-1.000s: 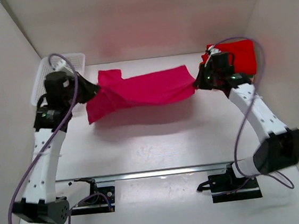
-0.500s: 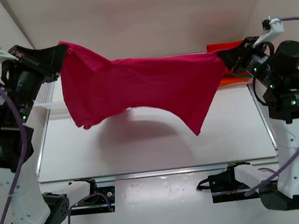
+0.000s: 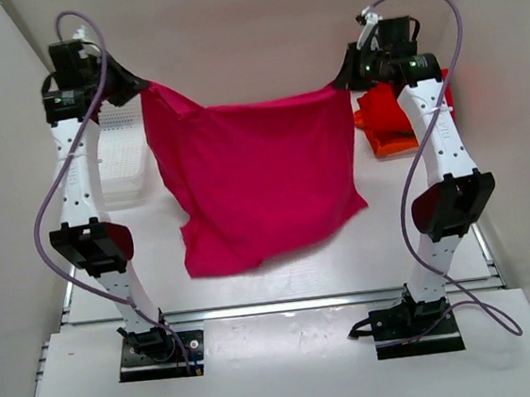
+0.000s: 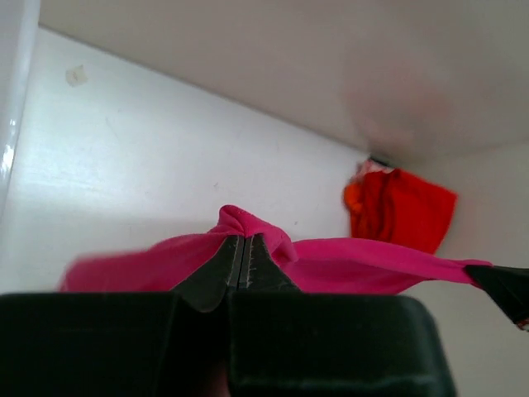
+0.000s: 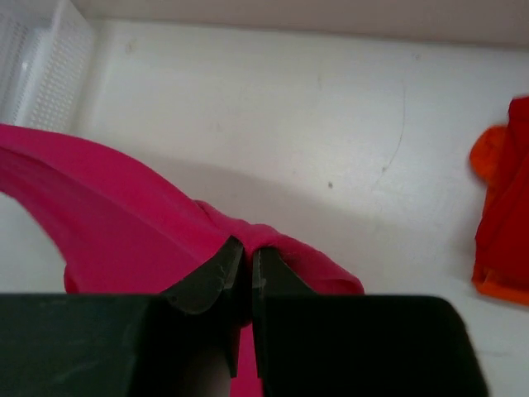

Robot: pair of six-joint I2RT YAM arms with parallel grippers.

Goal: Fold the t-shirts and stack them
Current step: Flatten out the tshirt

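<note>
Both arms are up high, and the pink t-shirt point(image 3: 258, 175) hangs between them like a sheet on a line. The left gripper point(image 3: 136, 85) is clenched on the shirt's upper left corner. In the left wrist view its fingers point(image 4: 223, 265) are pressed together with a bunch of pink cloth pinched at the tips. The right gripper point(image 3: 342, 80) grips the upper right corner the same way, with a knot of fabric squeezed between its closed fingers point(image 5: 216, 277).

The shirt's top edge runs left to right across the table point(image 3: 284, 287), dipping a little in the middle. The rest drapes down from that edge, broad and mostly flat. Its bottom hem is uneven: the left corner falls lower and nearer the arm bases than the right. Whether the hem touches the table, I cannot tell.

There's bare table along the near side below the hem, and more under the cloth in the middle.

To the left, a white mesh basket point(image 3: 121, 166) sits on the table beside the left arm, just off the shirt's left edge. To the right, a red t-shirt point(image 3: 430, 96) and an orange t-shirt point(image 3: 391, 133) lie heaped together by the right arm, near the shirt's right edge but apart from it. Walls close in the left, right and far sides.
</note>
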